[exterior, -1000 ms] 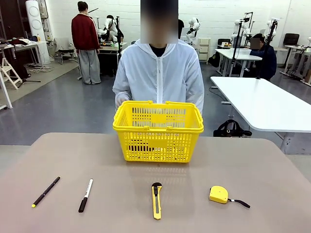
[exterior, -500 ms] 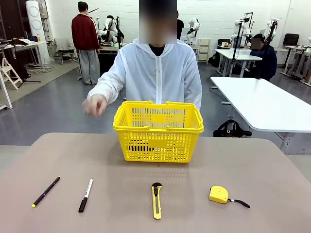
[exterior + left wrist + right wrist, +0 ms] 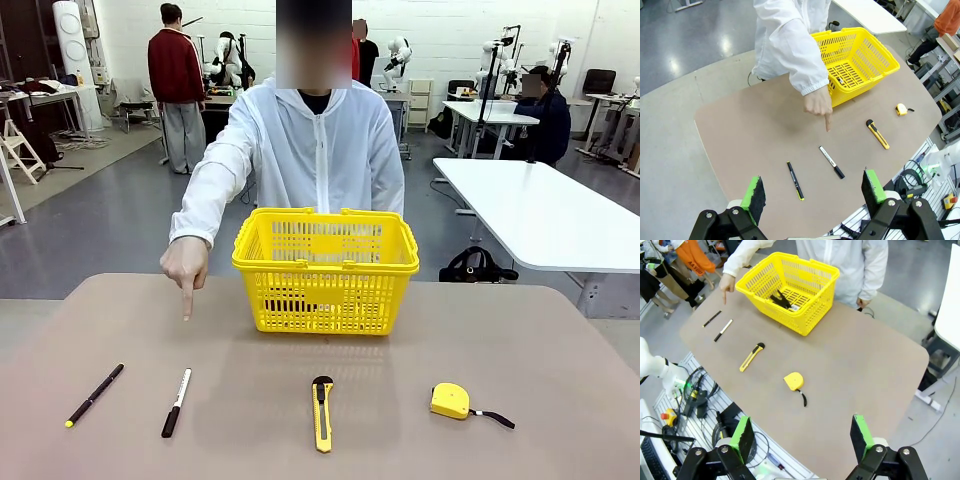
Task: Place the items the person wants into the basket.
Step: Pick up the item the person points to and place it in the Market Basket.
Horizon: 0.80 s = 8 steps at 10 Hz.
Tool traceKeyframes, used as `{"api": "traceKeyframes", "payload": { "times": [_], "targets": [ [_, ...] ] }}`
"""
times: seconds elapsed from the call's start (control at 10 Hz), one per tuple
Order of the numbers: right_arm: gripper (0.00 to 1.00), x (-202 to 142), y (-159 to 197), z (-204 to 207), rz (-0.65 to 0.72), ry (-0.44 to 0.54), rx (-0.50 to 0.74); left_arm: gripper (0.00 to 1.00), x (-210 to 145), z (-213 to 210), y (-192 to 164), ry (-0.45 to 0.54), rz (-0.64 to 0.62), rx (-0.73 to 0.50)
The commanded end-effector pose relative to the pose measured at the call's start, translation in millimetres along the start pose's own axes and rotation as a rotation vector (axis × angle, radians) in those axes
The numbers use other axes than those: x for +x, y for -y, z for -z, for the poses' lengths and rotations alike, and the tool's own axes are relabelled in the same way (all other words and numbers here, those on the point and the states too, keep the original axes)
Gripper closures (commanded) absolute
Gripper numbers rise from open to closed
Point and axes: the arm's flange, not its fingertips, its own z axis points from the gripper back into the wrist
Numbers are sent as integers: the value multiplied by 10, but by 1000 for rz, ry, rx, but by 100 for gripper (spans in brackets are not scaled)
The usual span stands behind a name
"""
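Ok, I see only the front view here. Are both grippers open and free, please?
Observer: Yes for the left. In its wrist view the left gripper is open, holds nothing, and hangs high above the table.
Operator: And the right one?
Observer: The right gripper is open and empty too, also high up.
Operator: What lies inside the basket?
Observer: Seen from above, the basket has a dark thing on its floor. I cannot tell what it is.

Grey polished floor, white back wall, long white table at right, workbenches behind
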Motion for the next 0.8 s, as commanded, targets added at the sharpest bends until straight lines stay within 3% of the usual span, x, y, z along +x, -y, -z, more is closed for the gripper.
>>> {"api": "traceKeyframes", "payload": {
  "times": [0.0, 0.2, 0.4, 0.6, 0.7],
  "targets": [
    [0, 25, 0, 15, -10, 4, 12, 0, -2, -5, -4, 8, 12, -12],
    [0, 25, 0, 15, -10, 4, 12, 0, 0, 0, 0, 0, 0, 0],
    [0, 25, 0, 15, -10, 4, 12, 0, 100, 619, 375, -179, -46, 73],
    [0, 25, 0, 15, -10, 4, 12, 0, -157, 1045, 952, -347, -65, 168],
    [0, 25, 0, 15, -10, 4, 12, 0, -286, 1285, 1164, -360, -93, 275]
  ]
}}
